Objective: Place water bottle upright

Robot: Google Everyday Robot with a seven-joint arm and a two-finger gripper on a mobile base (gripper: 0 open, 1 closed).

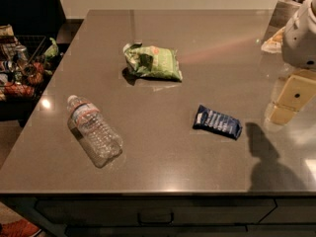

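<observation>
The water bottle [94,131] lies on its side on the grey countertop [163,162], near the front left. It is clear and ribbed, with a pale label with a red band, and its white cap [72,99] points toward the far left. My gripper [287,102] hangs over the right edge of the counter, cream coloured under a white arm housing [301,33]. It is far to the right of the bottle and touches nothing. Its shadow falls on the counter at the front right.
A green crinkled snack bag [152,62] lies mid-counter toward the back. A small dark blue packet [217,122] lies right of centre, between the bottle and my gripper. A wire basket of goods [19,63] stands off the left edge. A pale object [273,41] sits at the far right.
</observation>
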